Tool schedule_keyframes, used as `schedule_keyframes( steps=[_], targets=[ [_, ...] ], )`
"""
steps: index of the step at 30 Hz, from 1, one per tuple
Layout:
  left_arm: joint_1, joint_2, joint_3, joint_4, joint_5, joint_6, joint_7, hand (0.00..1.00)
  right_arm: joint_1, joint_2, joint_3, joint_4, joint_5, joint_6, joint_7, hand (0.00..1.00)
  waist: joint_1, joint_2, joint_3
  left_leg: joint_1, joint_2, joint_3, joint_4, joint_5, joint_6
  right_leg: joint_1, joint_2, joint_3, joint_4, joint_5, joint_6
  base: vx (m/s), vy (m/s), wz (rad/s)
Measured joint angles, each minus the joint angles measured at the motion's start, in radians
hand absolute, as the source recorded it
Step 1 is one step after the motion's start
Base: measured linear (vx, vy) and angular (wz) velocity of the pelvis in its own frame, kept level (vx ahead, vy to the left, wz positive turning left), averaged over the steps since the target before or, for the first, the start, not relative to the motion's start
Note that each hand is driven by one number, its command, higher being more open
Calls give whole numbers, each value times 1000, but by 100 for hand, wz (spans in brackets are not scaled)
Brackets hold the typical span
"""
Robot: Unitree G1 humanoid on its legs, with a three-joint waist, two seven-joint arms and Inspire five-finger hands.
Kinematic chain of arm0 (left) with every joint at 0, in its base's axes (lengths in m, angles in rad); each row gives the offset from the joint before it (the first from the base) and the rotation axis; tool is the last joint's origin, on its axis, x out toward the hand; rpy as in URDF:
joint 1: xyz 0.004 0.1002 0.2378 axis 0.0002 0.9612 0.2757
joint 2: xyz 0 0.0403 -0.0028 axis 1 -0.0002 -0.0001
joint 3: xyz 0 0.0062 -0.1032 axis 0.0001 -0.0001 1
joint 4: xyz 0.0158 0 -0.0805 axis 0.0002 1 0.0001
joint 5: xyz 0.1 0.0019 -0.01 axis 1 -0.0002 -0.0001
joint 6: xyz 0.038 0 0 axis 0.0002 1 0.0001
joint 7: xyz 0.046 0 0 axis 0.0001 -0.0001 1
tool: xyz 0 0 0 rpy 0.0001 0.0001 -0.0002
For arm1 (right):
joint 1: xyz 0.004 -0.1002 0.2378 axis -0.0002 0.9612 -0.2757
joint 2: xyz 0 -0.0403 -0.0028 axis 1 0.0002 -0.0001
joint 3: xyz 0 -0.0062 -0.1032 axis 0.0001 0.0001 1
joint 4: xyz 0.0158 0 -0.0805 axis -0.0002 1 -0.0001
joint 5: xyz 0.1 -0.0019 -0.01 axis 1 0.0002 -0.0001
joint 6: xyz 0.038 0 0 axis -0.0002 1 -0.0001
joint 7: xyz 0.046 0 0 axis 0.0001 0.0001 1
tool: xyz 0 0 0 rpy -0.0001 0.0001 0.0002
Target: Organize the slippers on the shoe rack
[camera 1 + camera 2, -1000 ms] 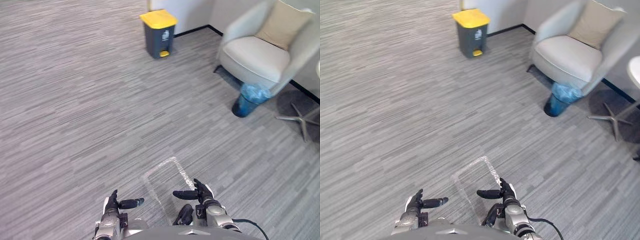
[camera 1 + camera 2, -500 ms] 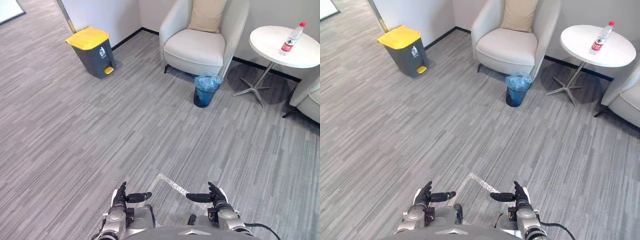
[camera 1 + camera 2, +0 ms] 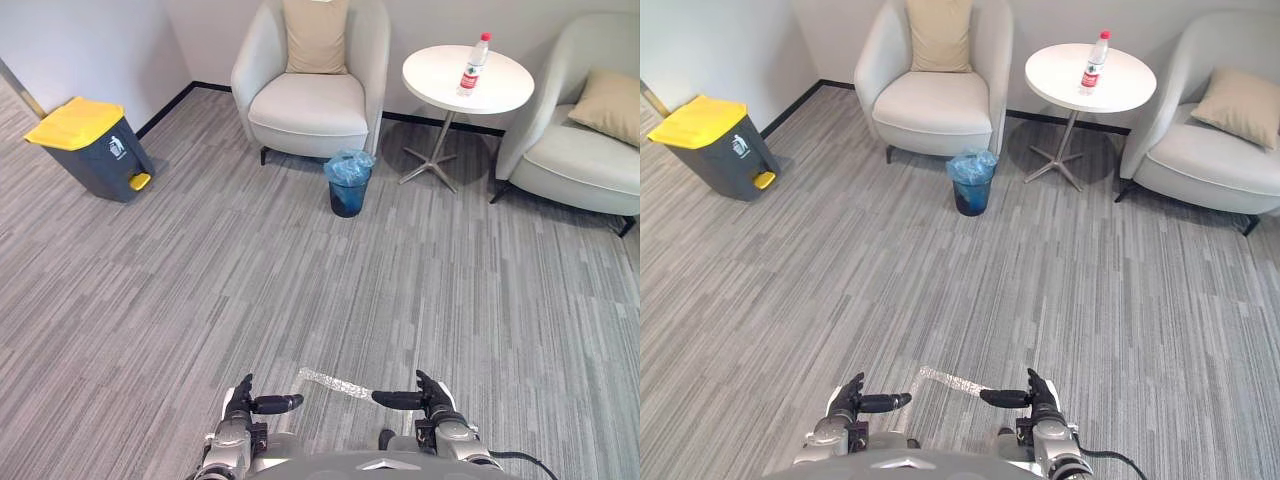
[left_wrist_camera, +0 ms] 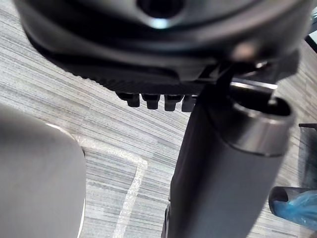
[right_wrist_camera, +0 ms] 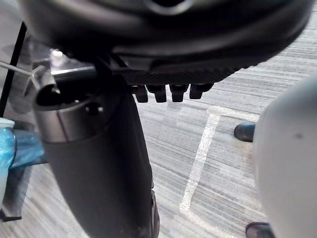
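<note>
My left hand [image 3: 240, 404] and right hand [image 3: 436, 402] hang low at the near edge of the left eye view, a little apart above the grey carpet. Each thumb points inward toward the other. In the left wrist view the fingers [image 4: 158, 101] are relaxed and hold nothing, with the thumb [image 4: 223, 163] standing out beside them. The right wrist view shows the same: loose fingers [image 5: 168, 92], thumb [image 5: 99, 163], nothing in the hand.
A clear tape mark [image 3: 333, 383] lies on the carpet just ahead of the hands. Along the far wall stand a yellow-lidded grey bin [image 3: 88, 148], a pale armchair [image 3: 305, 95], a blue waste basket [image 3: 349, 184], a round white table [image 3: 466, 82] with a bottle [image 3: 474, 62], and a second armchair [image 3: 575, 150].
The camera has swung to the right: the bin and armchair slid leftward and the table and second armchair came into view. Both hands keep their pose.
</note>
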Motion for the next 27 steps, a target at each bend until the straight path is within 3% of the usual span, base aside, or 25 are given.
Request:
schedule_keyframes(
  steps=[2,3,4,5,9,12,14,16,19,20,21,22,23,27],
  targets=[
    [0,-9,1,1,0,1,-1,100,-2,-7,-1,-1,0,1,1,100,1,14,8,7,8,38,-20,4,-3,-10,-34,-178,25,-20,-56,-117,-47,-46],
    [5,-9,0,0,-1,1,-1,100,2,-16,-5,-2,1,0,1,100,-1,15,6,14,9,54,-22,4,-3,-10,-64,-267,62,-26,-63,-129,-36,-44],
    [7,-4,-2,0,0,-1,-1,100,4,-15,-10,-1,0,0,-1,100,-2,18,4,25,12,65,-25,6,-11,-8,-51,-251,44,-10,-39,-106,-27,-37],
    [8,0,-2,0,0,-1,-1,100,4,-16,-10,-1,0,0,-1,100,-2,18,2,25,14,66,-26,5,-14,-7,-46,-248,36,-5,-38,-67,-52,-31],
    [9,-7,-20,1,1,0,-5,100,16,-22,-27,-2,0,-2,-1,100,-3,35,-10,2,49,71,-26,8,-59,5,10,-240,-66,57,-59,-35,-108,-14],
    [6,-9,-19,-1,1,0,-5,100,20,-25,-35,-9,1,-3,-3,100,-2,48,-4,-20,116,74,52,-39,-122,13,64,-228,-80,38,-92,1,-170,-17],
    [4,-8,-18,0,1,0,-5,100,23,-29,-36,-14,1,-5,-6,100,0,57,-3,-36,152,75,121,-52,-138,13,92,-216,-75,22,-104,77,-125,-26],
    [-8,-6,-15,-8,0,0,-5,100,18,-22,-39,-14,10,-5,-16,100,11,39,9,-153,165,28,334,-41,-115,18,99,-176,-74,6,-127,99,-130,-47],
    [-9,-8,-17,-27,0,-1,-3,100,22,-28,-68,-10,32,-1,-26,100,23,27,21,-184,33,-77,241,-80,-95,34,60,-111,-71,-6,-130,114,-20,-61],
    [-6,-8,-17,-29,0,-2,-2,100,26,-28,-77,-11,41,-1,-32,100,23,28,21,-198,-9,-107,180,-73,-90,42,51,-93,-70,-10,-126,186,60,-66],
    [-2,-9,-18,-30,0,-3,-2,100,33,-33,-76,-12,41,-1,-36,100,26,41,15,-201,-28,-136,76,-25,-77,49,60,-73,-66,-21,-103,140,82,-63],
    [2,-10,-17,-29,-5,-3,-3,100,40,-36,-75,-11,40,-1,-36,100,30,52,10,-202,-21,-142,66,29,-61,50,74,-59,-56,-30,-94,185,129,-75],
    [5,-4,-12,-25,-9,-1,-1,100,42,-30,-76,-11,40,-2,-36,100,34,60,-3,-192,-9,-143,83,79,-18,53,90,-34,-34,-53,-82,219,137,-51],
    [-3,14,4,-17,-10,6,-2,100,44,6,-76,-10,40,-2,-35,100,26,-1,-15,-154,-28,-105,63,58,-11,45,59,-14,12,-95,-55,225,58,-25]
  ],
)
